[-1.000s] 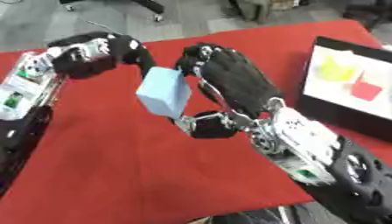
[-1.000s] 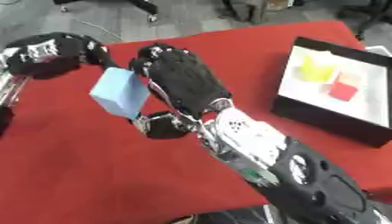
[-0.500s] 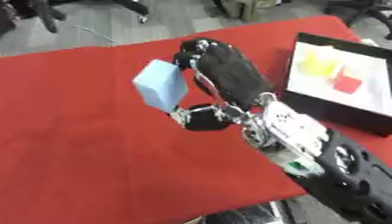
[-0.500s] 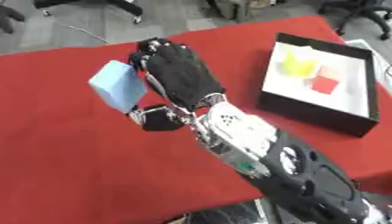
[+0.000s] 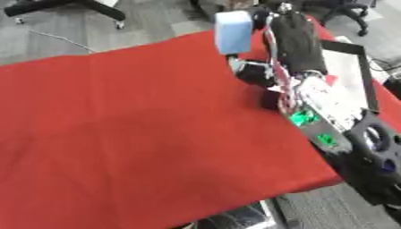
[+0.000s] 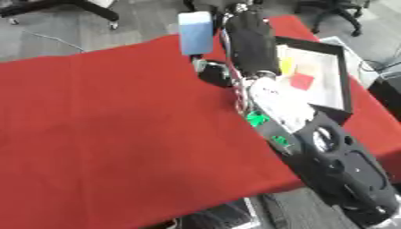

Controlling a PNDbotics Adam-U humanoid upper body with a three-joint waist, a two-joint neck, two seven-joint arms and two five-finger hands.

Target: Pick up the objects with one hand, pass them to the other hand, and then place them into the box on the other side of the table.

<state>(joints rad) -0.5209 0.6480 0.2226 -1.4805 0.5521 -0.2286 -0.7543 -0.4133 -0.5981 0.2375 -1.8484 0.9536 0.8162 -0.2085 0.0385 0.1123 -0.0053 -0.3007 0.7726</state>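
Observation:
A light blue block (image 5: 232, 31) is held up above the far part of the red table, pinched between the thumb and fingers of my right hand (image 5: 296, 40). The black hand rises from the forearm that comes in from the lower right. Just right of the hand lies the black box (image 6: 345, 85) with a white inside, and the hand hides part of it. In the box lie a red piece (image 6: 301, 81) and a yellow piece (image 6: 286, 65). My left hand shows in neither view.
The red cloth (image 5: 141, 125) covers the table, and its near edge runs along the bottom right. Grey floor with chair bases (image 5: 70, 6) lies beyond the far edge.
The right hand has carried the blue block away from the left hand, rightward and farther back toward the box. The left hand has dropped out of view. The camera also shifted.

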